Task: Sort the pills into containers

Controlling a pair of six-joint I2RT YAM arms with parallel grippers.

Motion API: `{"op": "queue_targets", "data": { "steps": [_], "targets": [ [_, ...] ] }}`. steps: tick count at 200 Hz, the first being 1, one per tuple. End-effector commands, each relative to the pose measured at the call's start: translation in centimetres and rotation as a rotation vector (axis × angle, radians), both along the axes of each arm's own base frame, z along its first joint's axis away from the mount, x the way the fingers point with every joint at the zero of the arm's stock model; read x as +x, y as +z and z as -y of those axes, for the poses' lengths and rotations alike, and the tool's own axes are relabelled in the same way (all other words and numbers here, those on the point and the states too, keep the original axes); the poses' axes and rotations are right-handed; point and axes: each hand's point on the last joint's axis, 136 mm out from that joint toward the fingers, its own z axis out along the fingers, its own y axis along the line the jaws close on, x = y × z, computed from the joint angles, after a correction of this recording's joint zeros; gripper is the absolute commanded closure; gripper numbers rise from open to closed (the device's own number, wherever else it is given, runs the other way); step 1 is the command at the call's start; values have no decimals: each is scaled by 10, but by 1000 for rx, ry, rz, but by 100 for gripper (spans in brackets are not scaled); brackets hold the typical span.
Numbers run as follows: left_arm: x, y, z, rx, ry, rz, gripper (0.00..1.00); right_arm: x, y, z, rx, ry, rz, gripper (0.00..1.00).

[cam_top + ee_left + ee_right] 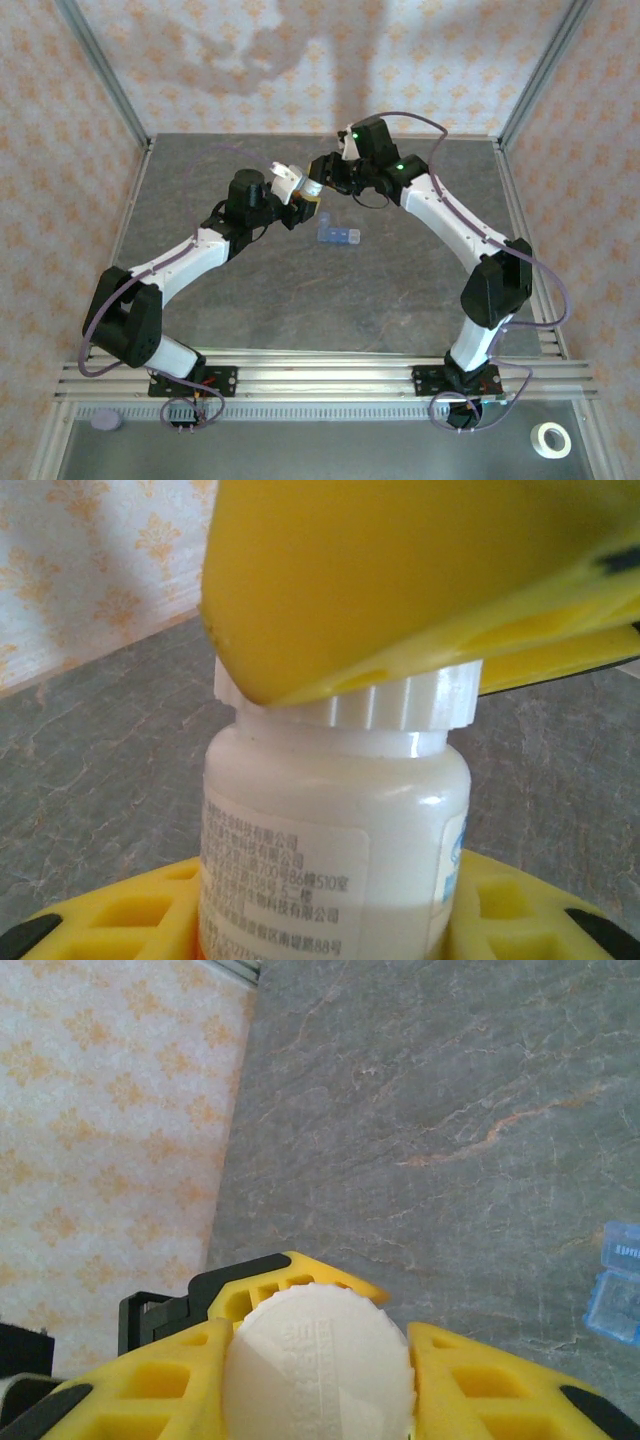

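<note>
Patterned walls (300,60) are enclosing a grey marbled desk (250,290), above which the left jaws are clamping a white bottle (330,820) by its body. The right jaws are squeezing the bottle's ribbed cap (318,1360) from both sides, while the blue containers (338,236) are lying on the desk nearby, touching neither arm.
</note>
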Motion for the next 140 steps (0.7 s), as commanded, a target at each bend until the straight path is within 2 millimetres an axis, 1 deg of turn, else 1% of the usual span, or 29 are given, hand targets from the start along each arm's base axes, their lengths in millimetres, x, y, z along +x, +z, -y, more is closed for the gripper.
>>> {"op": "queue_targets", "data": {
  "steps": [1, 15, 29, 52, 72, 84, 96, 120, 128, 140],
  "targets": [
    [-4, 34, 8, -79, -42, 67, 100, 4, 18, 11, -16, 72, 127, 62],
    [-9, 35, 11, -92, -62, 54, 100, 8, 21, 16, 10, 106, 167, 61],
    [-12, 37, 12, -106, -74, 46, 100, 6, 30, 17, 52, 155, 210, 61],
    [-16, 41, 14, -149, -93, 36, 100, -7, 47, 11, 113, 268, 295, 60],
    [-19, 47, 16, -219, -124, 3, 100, -17, 59, 7, 158, 325, 331, 58],
    [-18, 53, 15, -276, -137, -7, 100, -19, 61, 8, 160, 326, 345, 58],
    [-17, 56, 14, -302, -138, -10, 100, -18, 61, 12, 142, 302, 359, 58],
    [-16, 58, 13, -295, -131, 2, 100, -16, 59, 19, 118, 254, 373, 58],
    [-15, 57, 12, -285, -123, 2, 100, -16, 60, 20, 118, 243, 371, 58],
    [-12, 55, 10, -265, -108, 6, 100, -14, 60, 20, 120, 224, 353, 55]
  ]
}}
